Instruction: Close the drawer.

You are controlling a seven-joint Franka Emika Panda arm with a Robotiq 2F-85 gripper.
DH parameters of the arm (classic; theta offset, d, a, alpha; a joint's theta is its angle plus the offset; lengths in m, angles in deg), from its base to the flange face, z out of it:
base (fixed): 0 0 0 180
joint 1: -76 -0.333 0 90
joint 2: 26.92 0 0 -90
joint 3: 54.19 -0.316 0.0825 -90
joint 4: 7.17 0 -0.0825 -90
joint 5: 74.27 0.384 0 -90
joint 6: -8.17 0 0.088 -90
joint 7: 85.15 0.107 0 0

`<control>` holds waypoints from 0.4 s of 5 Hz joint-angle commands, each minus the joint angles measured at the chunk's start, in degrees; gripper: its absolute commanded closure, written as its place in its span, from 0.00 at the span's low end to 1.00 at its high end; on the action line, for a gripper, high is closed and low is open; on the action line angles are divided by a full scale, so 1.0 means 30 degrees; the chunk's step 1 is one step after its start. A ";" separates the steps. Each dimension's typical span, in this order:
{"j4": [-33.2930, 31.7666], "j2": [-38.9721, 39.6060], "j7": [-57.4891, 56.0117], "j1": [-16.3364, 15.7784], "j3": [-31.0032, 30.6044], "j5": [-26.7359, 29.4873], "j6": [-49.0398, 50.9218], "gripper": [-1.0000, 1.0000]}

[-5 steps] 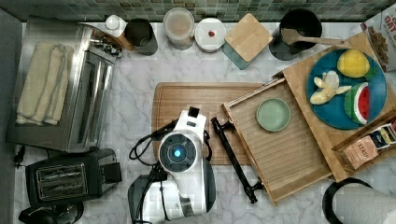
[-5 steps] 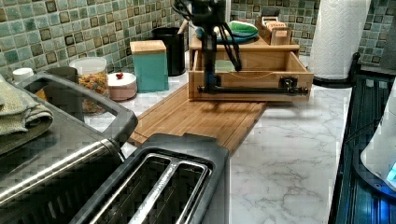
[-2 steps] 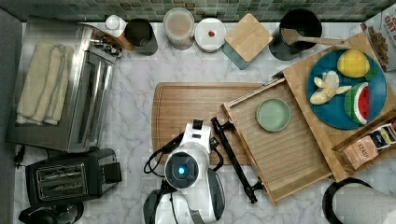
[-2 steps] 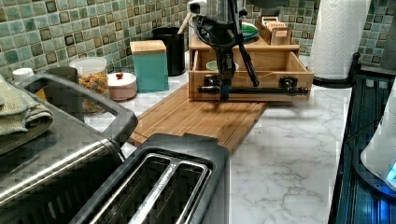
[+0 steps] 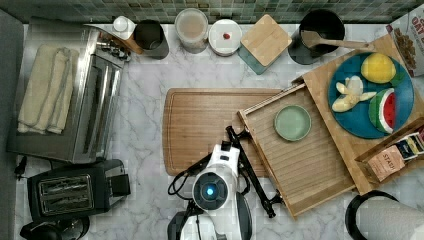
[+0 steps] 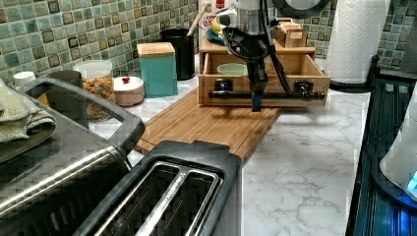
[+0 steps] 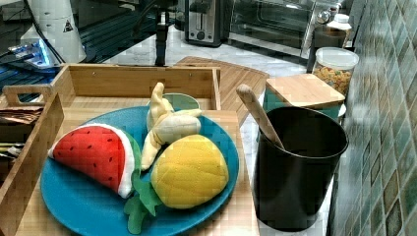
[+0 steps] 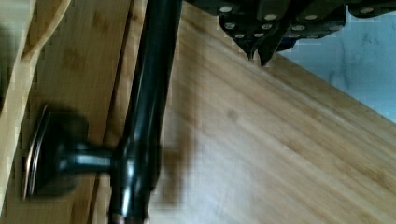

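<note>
The drawer (image 5: 305, 165) stands pulled out over the counter, with a small green bowl (image 5: 292, 122) on its ribbed bottom. Its long black bar handle (image 5: 252, 175) runs along the front. In the left view my gripper (image 6: 255, 102) hangs just in front of the handle (image 6: 295, 94), near its middle, low over the cutting board (image 6: 211, 125). The wrist view shows the fingertips (image 8: 252, 49) together with nothing between them, beside the handle bar (image 8: 149, 93) and apart from it. From the right view my gripper (image 7: 160, 59) stands beyond the drawer's front wall (image 7: 142, 81).
A blue plate (image 5: 370, 95) of toy fruit sits on the wooden cabinet top above the drawer. Along the tiled wall stand jars, a teal box (image 5: 265, 42) and a black utensil cup (image 5: 320, 35). A toaster oven (image 5: 70, 95) and toaster (image 5: 75, 192) are at the top view's left, a paper towel roll (image 5: 390, 220) at its lower right.
My arm has moved toward the top view's lower right, along the handle. In the left view my gripper has shifted right and come lower in front of the bar. The drawer has not moved.
</note>
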 commanded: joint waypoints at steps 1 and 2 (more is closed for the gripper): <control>-0.0949 -0.1183 0.1330 0.0981 0.0435 -0.0156 -0.1161 1.00; -0.0495 0.0056 -0.0773 0.1032 0.1295 0.0367 -0.2331 1.00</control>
